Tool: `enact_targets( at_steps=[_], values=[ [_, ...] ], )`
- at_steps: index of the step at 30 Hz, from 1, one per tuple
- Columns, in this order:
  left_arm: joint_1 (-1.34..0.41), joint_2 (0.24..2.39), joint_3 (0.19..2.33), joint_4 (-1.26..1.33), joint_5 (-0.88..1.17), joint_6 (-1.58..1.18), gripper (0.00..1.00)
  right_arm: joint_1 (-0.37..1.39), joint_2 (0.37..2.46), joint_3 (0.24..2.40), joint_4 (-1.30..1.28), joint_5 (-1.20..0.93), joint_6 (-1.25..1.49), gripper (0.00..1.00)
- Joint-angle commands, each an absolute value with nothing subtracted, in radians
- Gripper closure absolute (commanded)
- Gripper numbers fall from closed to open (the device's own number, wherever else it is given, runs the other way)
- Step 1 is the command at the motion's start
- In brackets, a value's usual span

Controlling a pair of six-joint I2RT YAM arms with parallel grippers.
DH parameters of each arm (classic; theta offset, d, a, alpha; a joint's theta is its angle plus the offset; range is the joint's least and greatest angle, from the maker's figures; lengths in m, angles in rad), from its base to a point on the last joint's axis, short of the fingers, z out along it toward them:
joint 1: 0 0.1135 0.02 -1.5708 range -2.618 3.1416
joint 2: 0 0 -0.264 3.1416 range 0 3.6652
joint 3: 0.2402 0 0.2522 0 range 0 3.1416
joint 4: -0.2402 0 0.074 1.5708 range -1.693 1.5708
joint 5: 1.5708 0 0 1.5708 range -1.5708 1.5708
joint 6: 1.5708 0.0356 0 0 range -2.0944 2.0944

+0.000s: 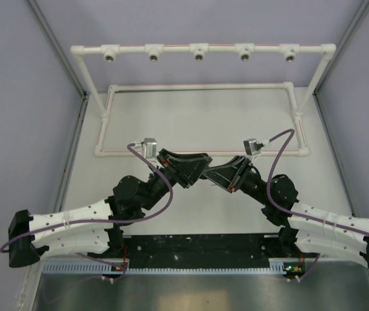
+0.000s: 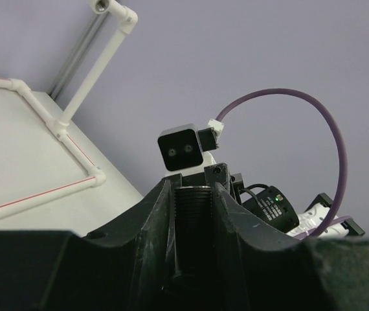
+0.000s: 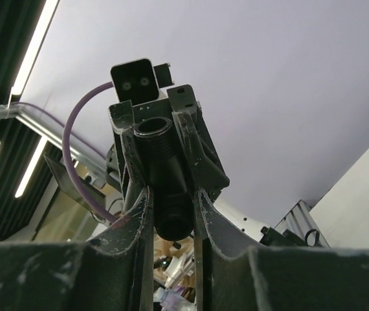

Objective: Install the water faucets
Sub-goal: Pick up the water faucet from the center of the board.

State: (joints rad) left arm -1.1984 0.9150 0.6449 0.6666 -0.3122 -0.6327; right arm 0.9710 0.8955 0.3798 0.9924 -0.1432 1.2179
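Much of the black faucet (image 3: 162,162) was hidden; my left gripper (image 2: 192,194) and right gripper (image 3: 171,197) both clenched its threaded plastic cylinder.

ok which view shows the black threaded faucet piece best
Right wrist: the faucet runs up the middle, with its threads and open end plain to see. Left wrist shows it dark, wedged between fingers. From top external it is hidden where the left gripper meets the right gripper.
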Motion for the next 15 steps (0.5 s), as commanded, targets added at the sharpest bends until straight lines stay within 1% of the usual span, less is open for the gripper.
enact_targets(
  at_steps=[1, 2, 3, 4, 5, 8, 10, 13, 15],
  values=[
    [-1.200, 0.925, 0.698, 0.718, -0.293, -0.626, 0.84, 0.971, 0.908, 0.425, 1.048, -0.175, 1.216, 1.00],
    [-1.200, 0.925, 0.698, 0.716, -0.296, -0.626, 0.93, 0.971, 0.911, 0.426, 1.049, -0.178, 1.216, 1.00],
    [-1.200, 0.925, 0.699, 0.713, -0.299, -0.629, 1.00, 0.971, 0.913, 0.426, 1.045, -0.179, 1.213, 1.00],
    [-1.200, 0.923, 0.698, 0.713, -0.299, -0.630, 1.00, 0.971, 0.913, 0.428, 1.040, -0.183, 1.212, 1.00],
    [-1.200, 0.923, 0.696, 0.713, -0.301, -0.629, 1.00, 0.973, 0.911, 0.428, 1.032, -0.184, 1.209, 0.98],
    [-1.200, 0.914, 0.701, 0.700, -0.302, -0.630, 1.00, 0.971, 0.908, 0.428, 1.026, -0.205, 1.192, 0.73],
    [-1.200, 0.901, 0.710, 0.666, -0.301, -0.626, 1.00, 0.971, 0.896, 0.436, 0.993, -0.224, 1.168, 0.61],
    [-1.200, 0.885, 0.727, 0.614, -0.285, -0.626, 1.00, 0.973, 0.864, 0.456, 0.904, -0.258, 1.105, 0.52],
    [-1.200, 0.874, 0.738, 0.571, -0.270, -0.627, 1.00, 0.971, 0.838, 0.472, 0.820, -0.282, 1.054, 0.50]
  ],
)
